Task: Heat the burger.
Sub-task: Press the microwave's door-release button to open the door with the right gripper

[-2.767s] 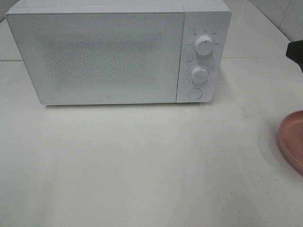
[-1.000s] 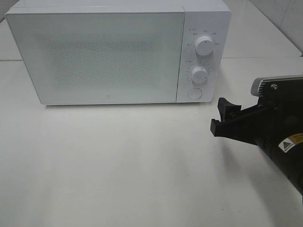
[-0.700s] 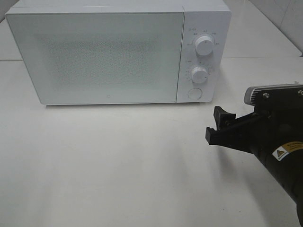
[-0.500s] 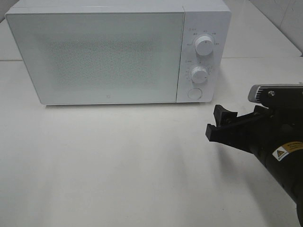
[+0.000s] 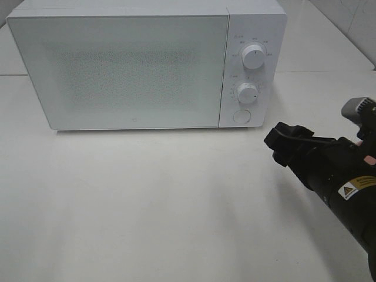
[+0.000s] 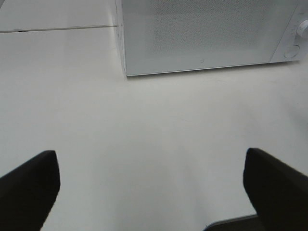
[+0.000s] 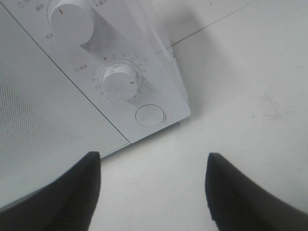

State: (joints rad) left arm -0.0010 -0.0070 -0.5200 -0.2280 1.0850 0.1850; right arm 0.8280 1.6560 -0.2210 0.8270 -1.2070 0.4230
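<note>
Right gripper (image 5: 285, 141) low over white tabletop (image 5: 147, 205), jaws parted, nothing between fingers (image 7: 67, 192). Ahead of it, near: control panel of white microwave (image 5: 117, 70). Round button (image 5: 241, 116) closest to fingertips, lower dial (image 5: 247, 93) just past button, upper dial (image 5: 254, 57) farther on. Gripper not touching panel. Microwave door shut. Left gripper (image 6: 151, 192) spread wide, empty, only tabletop showing between fingers; microwave front well ahead of it, lower left corner nearest. Burger: in no view, place cannot be told.
</note>
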